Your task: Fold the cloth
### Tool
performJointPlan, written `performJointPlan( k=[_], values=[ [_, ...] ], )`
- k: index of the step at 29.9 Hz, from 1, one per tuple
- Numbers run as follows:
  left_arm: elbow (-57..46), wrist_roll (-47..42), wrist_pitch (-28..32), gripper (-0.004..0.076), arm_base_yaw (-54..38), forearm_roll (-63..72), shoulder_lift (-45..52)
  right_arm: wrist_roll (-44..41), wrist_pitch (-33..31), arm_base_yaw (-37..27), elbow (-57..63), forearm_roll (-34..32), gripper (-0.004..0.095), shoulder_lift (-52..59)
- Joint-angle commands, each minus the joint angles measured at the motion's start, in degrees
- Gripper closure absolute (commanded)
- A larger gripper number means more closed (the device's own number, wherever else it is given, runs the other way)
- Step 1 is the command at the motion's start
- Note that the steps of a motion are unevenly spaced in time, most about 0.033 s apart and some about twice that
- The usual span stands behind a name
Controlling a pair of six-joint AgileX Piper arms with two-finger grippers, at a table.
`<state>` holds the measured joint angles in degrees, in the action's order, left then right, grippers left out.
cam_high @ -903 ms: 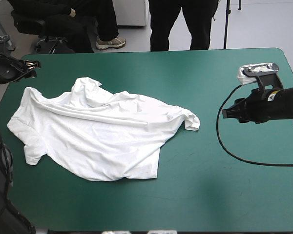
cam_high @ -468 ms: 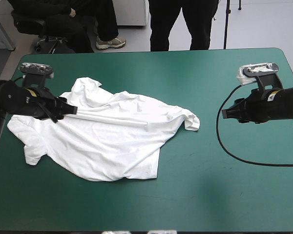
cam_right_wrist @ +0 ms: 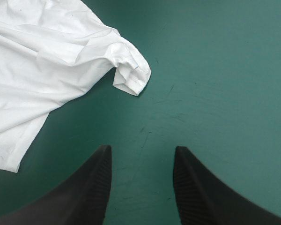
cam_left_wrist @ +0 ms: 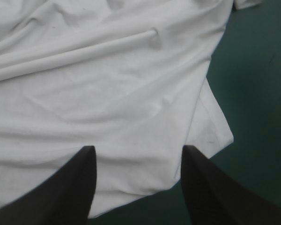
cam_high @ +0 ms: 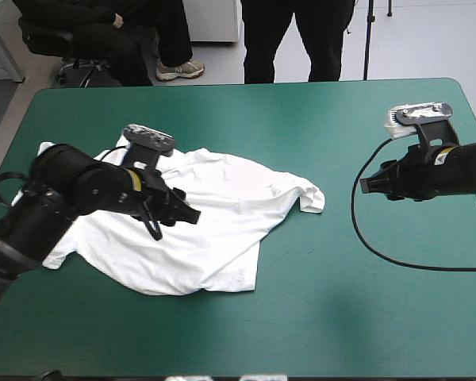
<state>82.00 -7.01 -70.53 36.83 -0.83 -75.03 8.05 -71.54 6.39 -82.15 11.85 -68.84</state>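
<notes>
**White T-shirt spread on teal-green counter; both jaws open and holding nothing**

Item 1. T-shirt (cam_high: 222, 238): white, short-sleeved, spread out but rumpled. It lies on the left half of the counter (cam_high: 341, 317), reaching from near the left edge to a little past the middle, at about mid-depth between the far and near edges
- Crease (cam_left_wrist: 84, 49): one long raised ridge runs across the upper part of the cloth, with softer wrinkles around it
- Sleeve (cam_right_wrist: 131, 77): curled over on itself at the shirt's end nearest the counter's right edge, lying on the bare cover (cam_right_wrist: 215, 70)
- Hem corner (cam_left_wrist: 220, 133): flat on the cover, on the side toward the near edge

Item 2. Left arm (cam_high: 87, 186): reaches in from the counter's left edge over the T-shirt
- Left jaws: open, over the middle of the cloth
- Left fingers (cam_left_wrist: 70, 187): black and set well apart, with white cloth showing between them and the hem corner ahead
- Contact with the cloth: none

Item 3. Right arm (cam_high: 436, 171): near the counter's right edge, well apart from the T-shirt
- Right jaws: open, pointing toward the shirt
- Right fingers (cam_right_wrist: 84, 187): black and apart, with only bare teal-green cover between them and the curled sleeve ahead
</notes>
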Motion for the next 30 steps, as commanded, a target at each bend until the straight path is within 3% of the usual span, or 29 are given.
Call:
performJointPlan(
  k=[1, 8, 13, 30],
  values=[
    [1.2, -1.2, -2.7, 0.0333, 5.6, -4.1, -3.4, 0.0, 0.1, -0.5, -1.4, 1.0, 0.0508, 1.3],
    [1.2, -1.1, -2.2, 0.0246, 15.1, -3.4, -13.1, 0.0, 0.1, -0.5, -1.4, 0.8, 0.0508, 1.3],
    [1.2, -1.1, 0.5, 0.0246, 19.9, -1.7, -17.6, 0.0, 0.1, -0.5, -1.4, 0.8, 0.0508, 1.3],
    [-7.3, 2.3, 10.1, 0.0249, 20.4, 0.2, -24.7, -0.3, 0.1, -0.5, -1.4, 1.0, 0.0508, 1.2]
  ],
)
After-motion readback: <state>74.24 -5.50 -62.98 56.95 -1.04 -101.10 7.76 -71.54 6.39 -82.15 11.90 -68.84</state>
